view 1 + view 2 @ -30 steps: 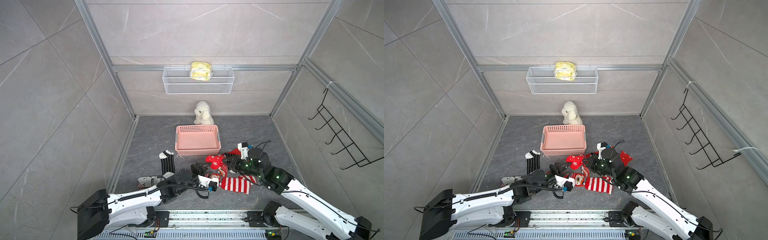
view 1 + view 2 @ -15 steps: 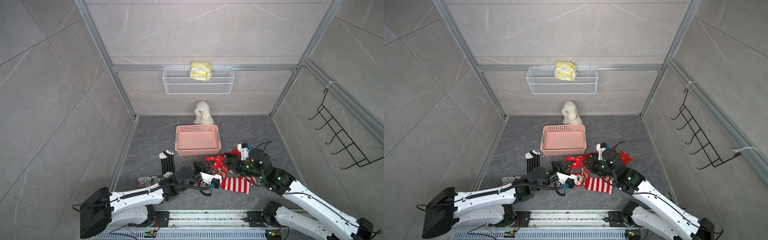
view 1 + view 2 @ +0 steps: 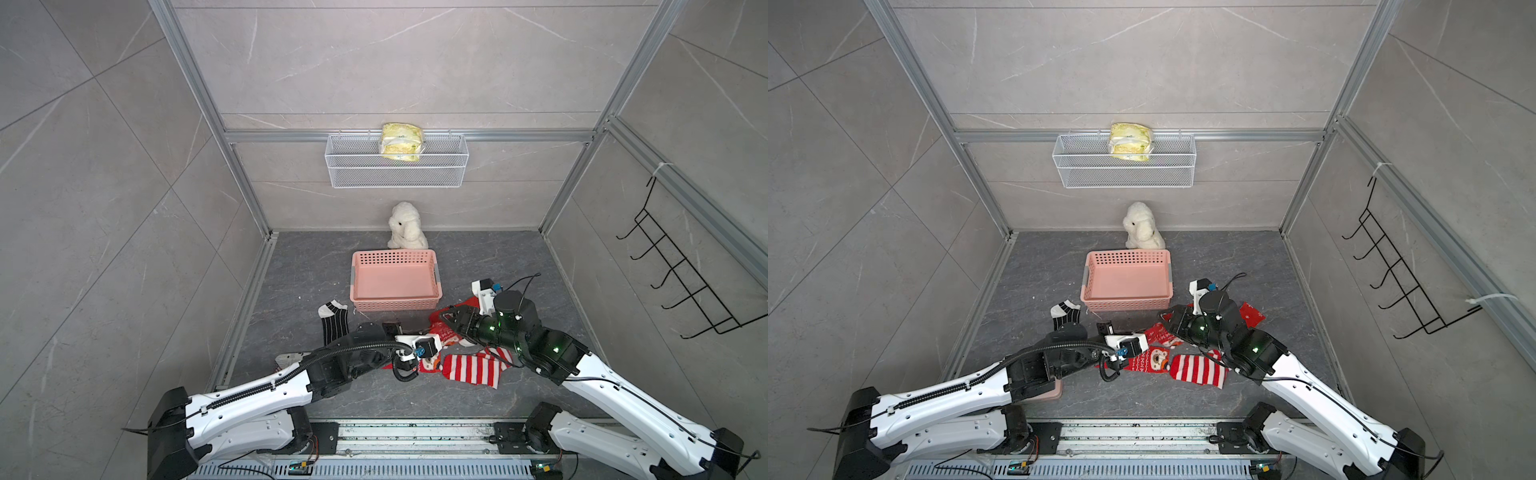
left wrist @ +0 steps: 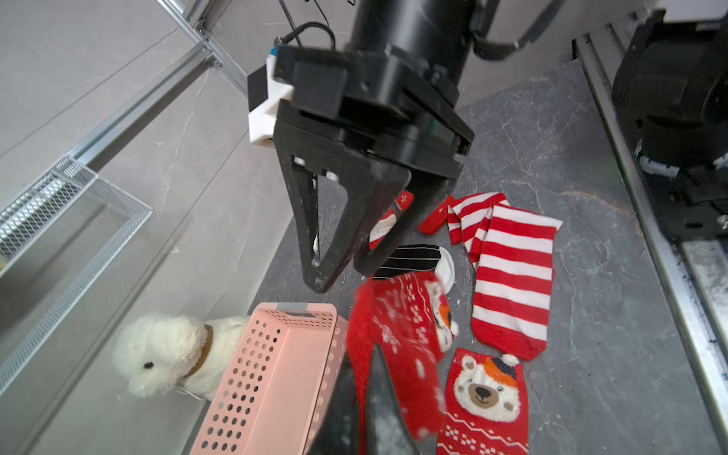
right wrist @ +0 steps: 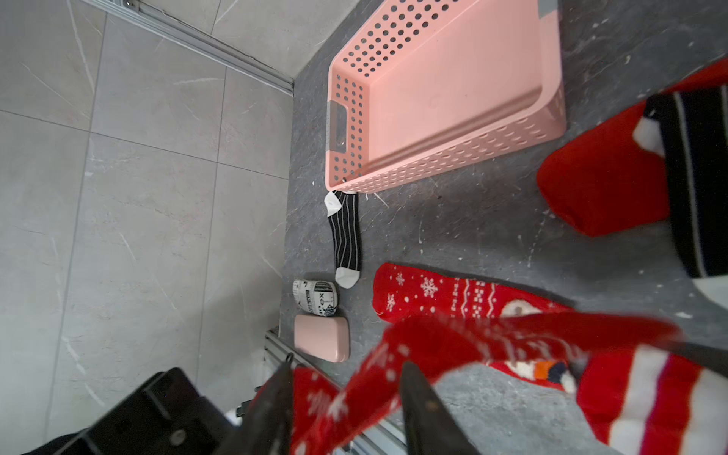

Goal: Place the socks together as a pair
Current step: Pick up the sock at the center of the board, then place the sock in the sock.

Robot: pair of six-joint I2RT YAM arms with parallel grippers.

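My left gripper (image 4: pixel 364 354) is shut on a red snowflake sock (image 4: pixel 394 327), which hangs above the floor (image 3: pixel 444 334). My right gripper (image 5: pixel 346 370) is open, its fingers apart on either side of that same sock (image 5: pixel 433 346); in a top view it (image 3: pixel 446 318) faces the left gripper (image 3: pixel 434 332). Its mate with the bear face (image 4: pixel 484 394) lies flat beside a red-and-white striped sock (image 4: pixel 512 268). One black striped sock (image 3: pixel 334 322) lies left of the basket, another (image 4: pixel 409 258) lies under the right gripper on a red sock (image 5: pixel 602 185).
A pink basket (image 3: pixel 395 305) stands empty just behind the socks, with a white plush toy (image 3: pixel 405 226) behind it. A pink box (image 5: pixel 321 337) and a patterned roll (image 5: pixel 315 297) lie at the front left. On the walls hang a wire shelf (image 3: pixel 395 170) and a hook rack (image 3: pixel 681 282).
My left gripper has reached to the raised red snowflake sock and shut on it. My right gripper, shut on that sock before, has opened.
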